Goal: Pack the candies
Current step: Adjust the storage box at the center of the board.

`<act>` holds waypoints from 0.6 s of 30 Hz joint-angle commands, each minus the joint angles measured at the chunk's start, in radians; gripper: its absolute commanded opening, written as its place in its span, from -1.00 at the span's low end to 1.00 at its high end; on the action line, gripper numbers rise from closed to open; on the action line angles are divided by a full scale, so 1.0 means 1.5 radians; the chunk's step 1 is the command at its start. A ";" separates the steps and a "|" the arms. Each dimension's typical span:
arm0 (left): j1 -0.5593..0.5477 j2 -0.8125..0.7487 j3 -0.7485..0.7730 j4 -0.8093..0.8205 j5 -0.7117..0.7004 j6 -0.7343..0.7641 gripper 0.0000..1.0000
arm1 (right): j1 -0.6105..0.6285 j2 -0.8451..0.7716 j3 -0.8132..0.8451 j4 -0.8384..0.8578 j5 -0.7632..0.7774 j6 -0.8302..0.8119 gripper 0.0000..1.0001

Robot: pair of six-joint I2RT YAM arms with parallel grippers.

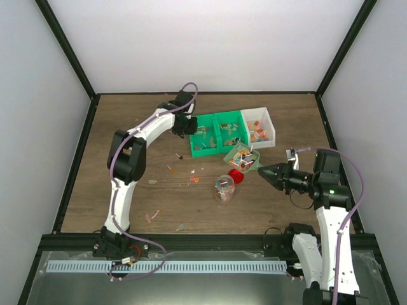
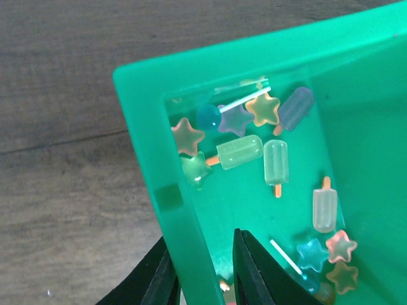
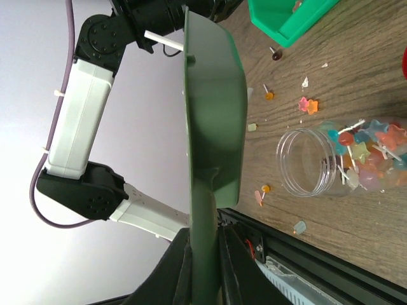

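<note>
Left tool (image 2: 203, 254) pinches the green bin (image 2: 146, 146)'s wall, candies (image 2: 238, 151) loose inside; a jerk could tip them onto the desk (image 2: 63, 190). Right tool (image 3: 202, 254) clamps the green scoop (image 3: 213, 108); tilting may spill beside the jar (image 3: 318, 162).

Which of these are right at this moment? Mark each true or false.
1. The right hand grips the scoop. True.
2. The lid sits on the jar. False: the lid lies on the table beside the open jar.
3. The jar is empty. False: candies are inside.
4. The left hand has a finger on each side of a green bin wall. True.
5. Loose candies lie on the table. True.
</note>
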 commanded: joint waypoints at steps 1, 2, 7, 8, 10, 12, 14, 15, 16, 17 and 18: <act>0.007 0.041 0.057 -0.048 -0.021 0.047 -0.49 | -0.007 0.006 0.049 -0.037 0.012 -0.035 -0.99; 0.008 0.043 0.069 -0.053 -0.015 0.047 -0.42 | -0.007 0.009 0.053 -0.050 0.026 -0.048 -0.99; 0.007 0.010 0.066 -0.046 0.000 0.027 -0.15 | -0.007 0.001 0.056 -0.101 0.050 -0.091 -0.99; 0.008 -0.006 0.063 -0.044 0.001 0.023 -0.10 | -0.007 -0.004 0.053 -0.106 0.050 -0.096 -0.99; 0.007 -0.032 0.055 -0.039 0.004 0.016 0.09 | -0.006 -0.019 0.046 -0.120 0.052 -0.107 -0.99; 0.008 -0.065 0.041 -0.027 0.007 0.007 0.31 | -0.007 -0.036 0.031 -0.130 0.051 -0.123 -0.99; 0.007 -0.104 0.019 -0.009 -0.005 -0.003 0.56 | -0.006 -0.053 0.016 -0.139 0.054 -0.137 -0.99; 0.005 -0.126 0.002 0.003 -0.012 -0.008 0.68 | -0.007 -0.062 0.008 -0.143 0.057 -0.143 -0.99; 0.004 -0.148 -0.017 0.017 -0.013 -0.013 0.77 | -0.007 -0.068 0.005 -0.150 0.066 -0.149 -0.99; 0.003 -0.170 -0.038 0.031 -0.009 -0.018 0.83 | -0.006 -0.074 0.001 -0.159 0.075 -0.156 -0.99; 0.003 -0.187 -0.057 0.037 -0.004 -0.024 0.88 | -0.007 -0.078 -0.004 -0.169 0.083 -0.166 -0.99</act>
